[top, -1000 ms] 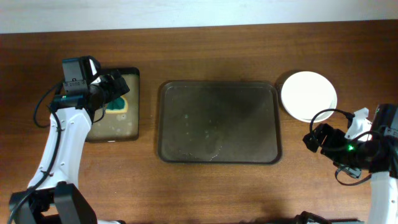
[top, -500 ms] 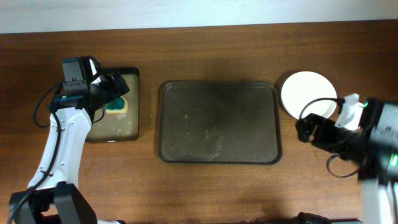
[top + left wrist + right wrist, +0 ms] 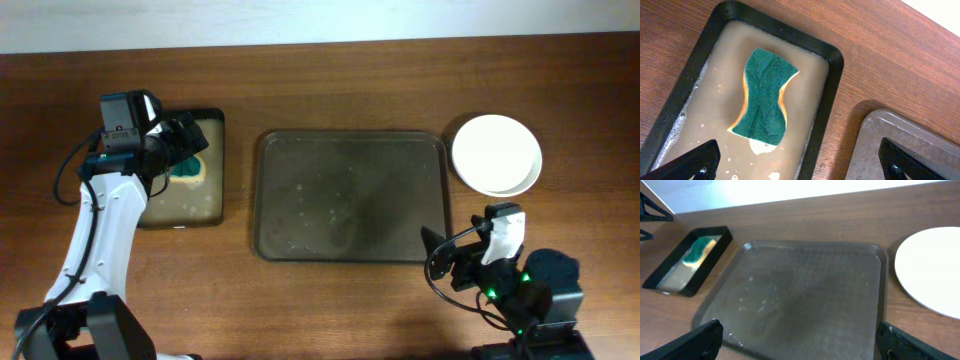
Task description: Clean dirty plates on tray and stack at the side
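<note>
The dark brown tray [image 3: 350,195] lies in the middle of the table, wet and streaked, with nothing on it; it also shows as the tray [image 3: 805,295] in the right wrist view. The white plates [image 3: 497,154] sit stacked on the wood to its right, the top one clean-looking, seen too as plates [image 3: 935,270]. My right gripper [image 3: 437,258] hovers open off the tray's near right corner, jaws wide around nothing [image 3: 800,345]. Over the sponge tray, my left gripper [image 3: 188,142] stands open and empty [image 3: 800,165].
A narrow black tray [image 3: 182,205] at the left holds murky soapy water and a green sponge [image 3: 765,97], which lies flat ahead of the left fingers. The big tray's corner [image 3: 900,135] shows at the right of the left wrist view.
My right arm has swung from beside the plates down and left to the tray's near right corner, still open. The left arm, sponge and plates have not moved.
</note>
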`<state>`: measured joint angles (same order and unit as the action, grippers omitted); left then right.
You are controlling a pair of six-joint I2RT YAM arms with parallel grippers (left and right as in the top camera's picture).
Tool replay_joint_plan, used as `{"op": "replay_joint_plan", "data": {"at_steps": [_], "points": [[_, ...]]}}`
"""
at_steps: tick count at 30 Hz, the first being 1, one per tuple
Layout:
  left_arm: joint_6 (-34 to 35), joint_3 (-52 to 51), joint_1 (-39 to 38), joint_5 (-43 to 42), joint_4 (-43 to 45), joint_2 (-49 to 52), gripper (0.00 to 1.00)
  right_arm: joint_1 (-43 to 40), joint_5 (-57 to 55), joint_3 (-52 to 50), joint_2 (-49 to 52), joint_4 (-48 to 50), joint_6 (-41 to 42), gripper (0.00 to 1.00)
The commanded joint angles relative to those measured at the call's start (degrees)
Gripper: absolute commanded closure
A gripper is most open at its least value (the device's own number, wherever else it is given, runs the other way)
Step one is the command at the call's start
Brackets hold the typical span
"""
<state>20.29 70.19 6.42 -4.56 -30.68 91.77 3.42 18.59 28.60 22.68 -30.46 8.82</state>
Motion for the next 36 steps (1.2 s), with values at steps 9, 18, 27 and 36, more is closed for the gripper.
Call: {"op": "replay_joint_plan", "data": {"at_steps": [9,18,27,36], "points": [[-1.07,0.46,0.24,-0.59,-0.04,-0.07,0.01,4.52,3.63,-20.02,-19.41,20.44,-1.07,0.02],[-1.07,0.46,0.24,-0.59,-0.04,-0.07,0.01,5.2,1.73,-22.73,-22.49,24.41,-1.57,0.02],[-1.09,0.46,0.24,-0.59,-0.04,-0.07,0.01,5.27,1.73,-28.28,-22.49,35.45,-2.8,0.02],[-1.09,0.46,0.24,-0.59,-0.04,-0.07,0.01,5.25,-2.8,-28.28,-22.49,27.17,-10.12,0.02]]}}
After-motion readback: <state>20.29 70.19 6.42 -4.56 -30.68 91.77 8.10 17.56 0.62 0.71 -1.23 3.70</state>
